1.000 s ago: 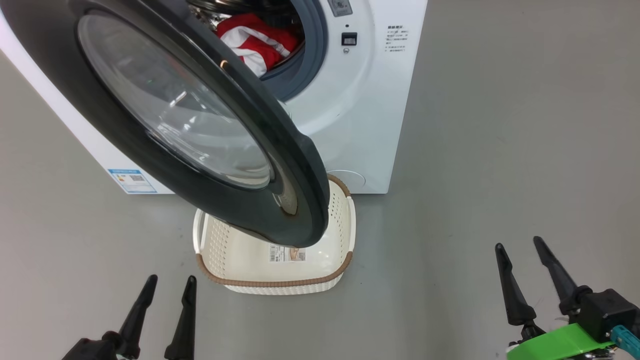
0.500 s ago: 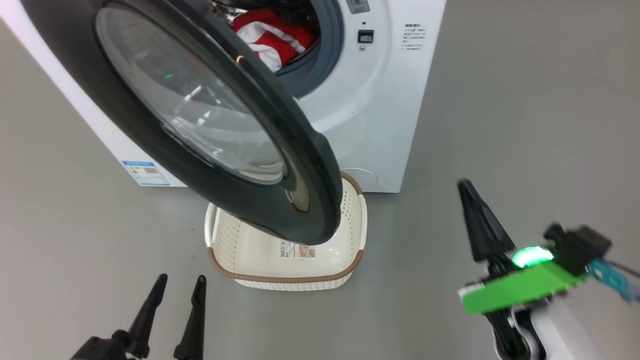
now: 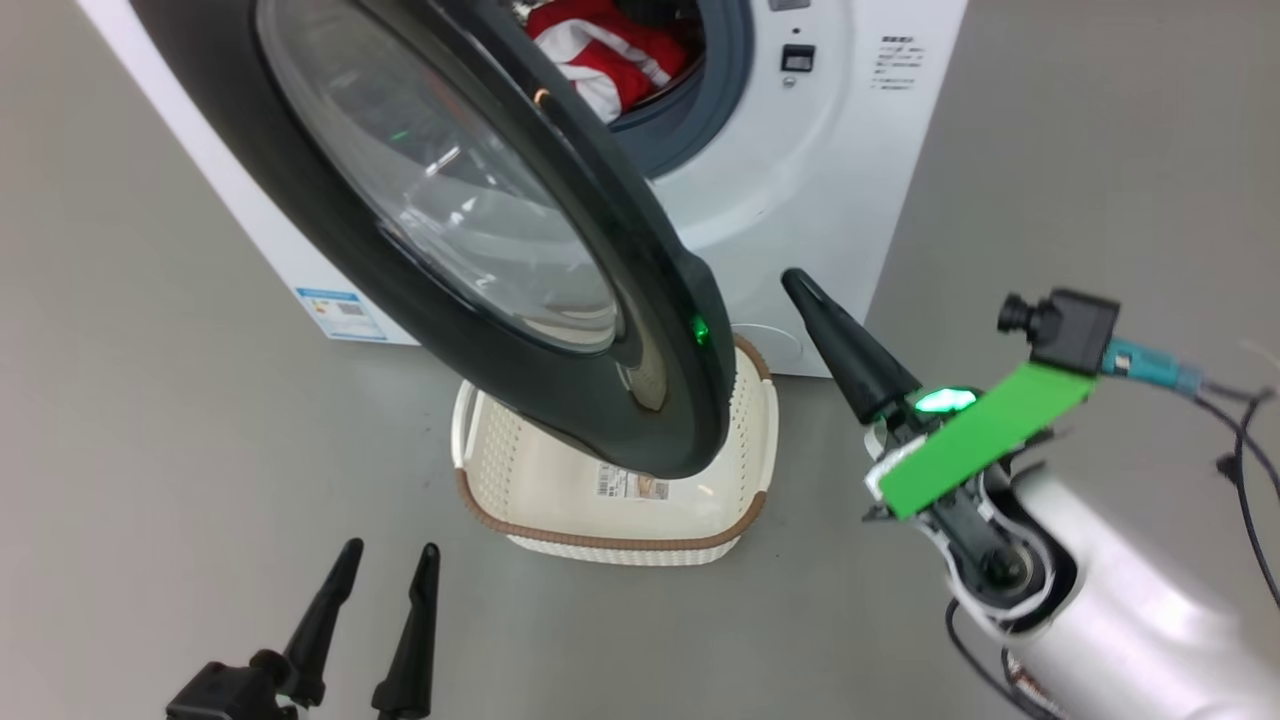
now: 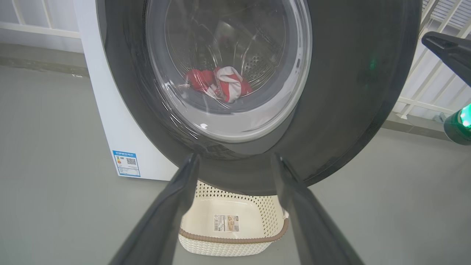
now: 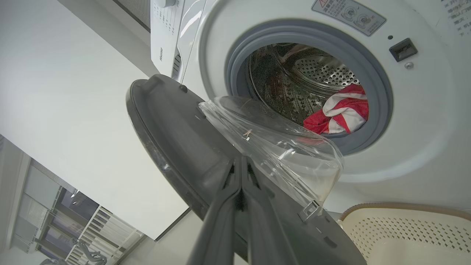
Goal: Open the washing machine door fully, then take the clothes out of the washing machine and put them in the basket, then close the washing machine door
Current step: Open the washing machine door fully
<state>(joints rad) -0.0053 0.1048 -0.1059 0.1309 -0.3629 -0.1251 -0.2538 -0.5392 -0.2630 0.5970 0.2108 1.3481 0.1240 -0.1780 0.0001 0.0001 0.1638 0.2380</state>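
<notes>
So far, little of the job looks done. Nearest, at about 7 o'clock in the head view, the left end effector (image 3: 390, 548) hangs low over the grey floor (image 3: 150, 450), its two fingers spread wide with nothing between them. Its own wrist view looks between those fingers at the outer face of the washing machine door (image 3: 450, 200). At about 4 o'clock the right end effector (image 3: 800, 290) has its fingers pressed together into one point and holds nothing. It is aimed toward 11 o'clock at the door's free edge. The head view shows a gap between tip and edge, while the right wrist view sets the tip against the door's grey inner face; whether it touches I cannot tell. Around 6 o'clock, just below centre, the basket (image 3: 600, 541) stands on the floor just in front of the washing machine (image 3: 800, 180). It is empty but for a paper label (image 3: 632, 485), and the door's lower rim hangs over it. The door is swung out partway, not back against the machine's front, so the first step looks unfinished. Farthest, at 12 o'clock, the clothes (image 3: 600, 50) lie red and white in the drum (image 5: 316, 71). By my reading, opening the door fully, moving the clothes into the basket and shutting the door all remain.
</notes>
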